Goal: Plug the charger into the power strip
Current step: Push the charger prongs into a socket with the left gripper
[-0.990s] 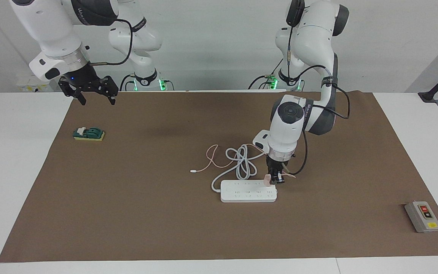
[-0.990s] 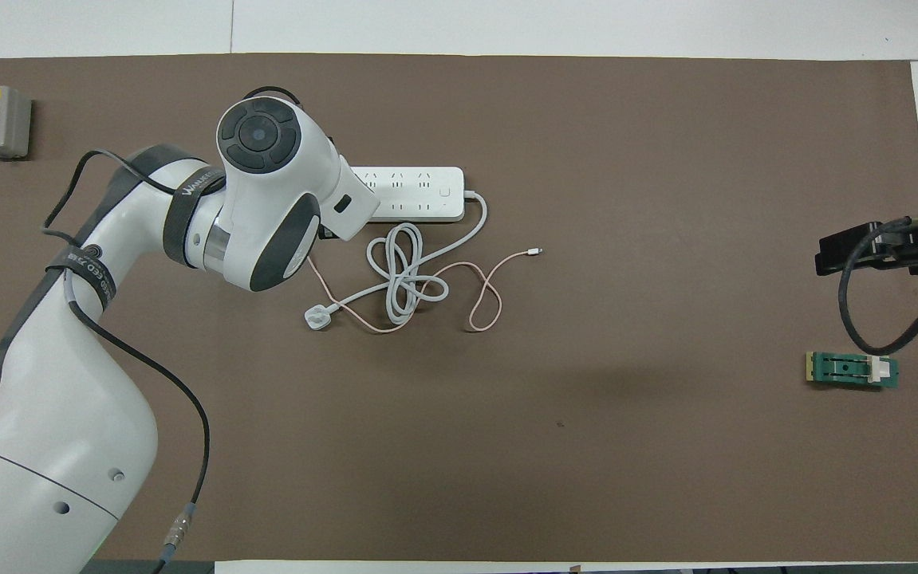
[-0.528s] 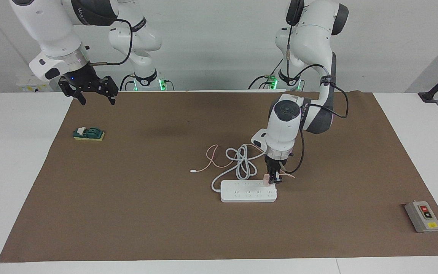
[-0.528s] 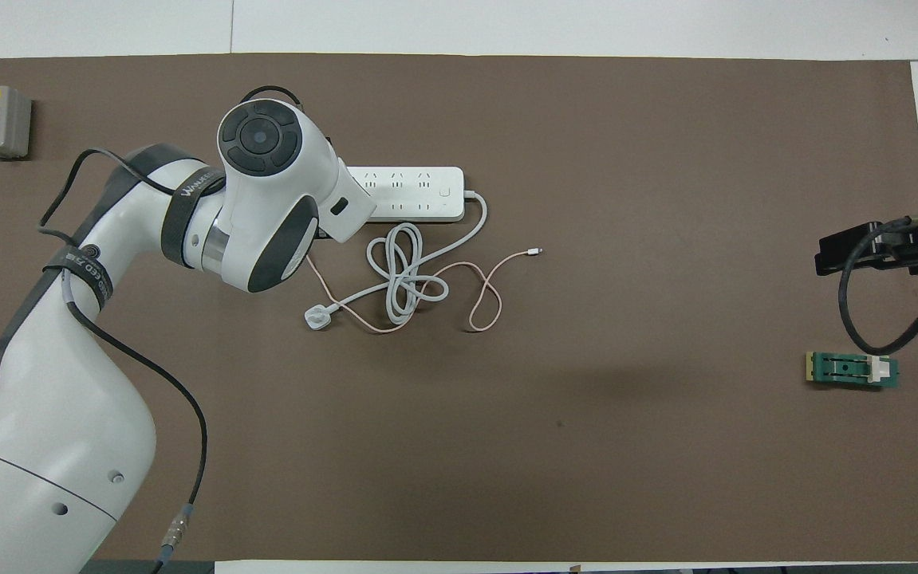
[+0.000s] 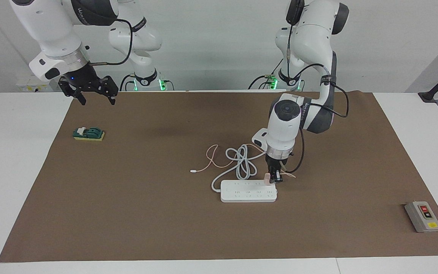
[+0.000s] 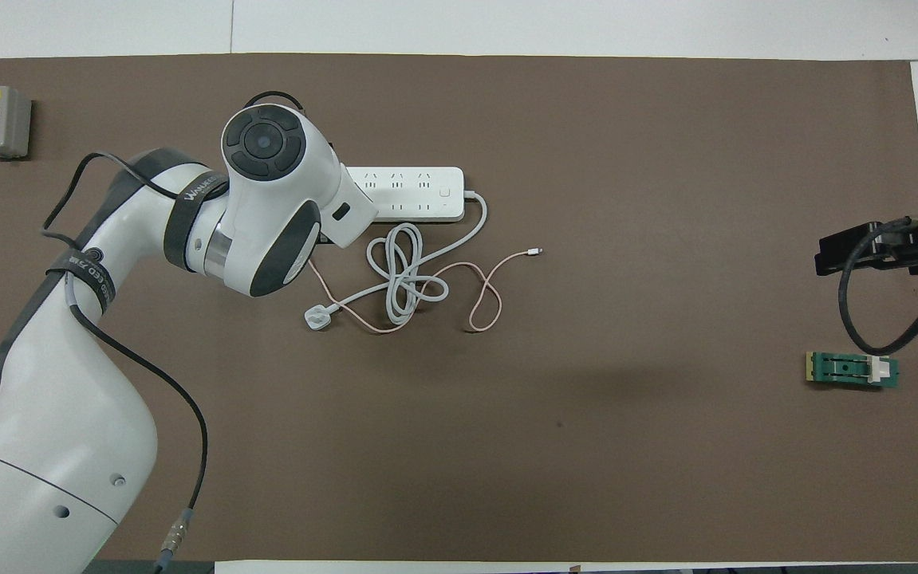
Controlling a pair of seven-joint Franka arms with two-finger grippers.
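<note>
At the power strip (image 5: 248, 190), left-arm end: my left gripper (image 5: 274, 179) clamps the charger (image 5: 267, 179) by its sides. Light, rigid, probably slick; trailing cable limp. Right gripper (image 5: 96, 99) waits, spread wide.

Glossy white rounded arm shells with dark grey joint bands and white lettering. Black cables looped along the links, strapped down with black bands. Black two-finger hands; green lights at the bases.

charger (image 5: 266, 178): pink cube, on strip's end | power strip (image 5: 248, 191): white, flat, mid-mat
</note>
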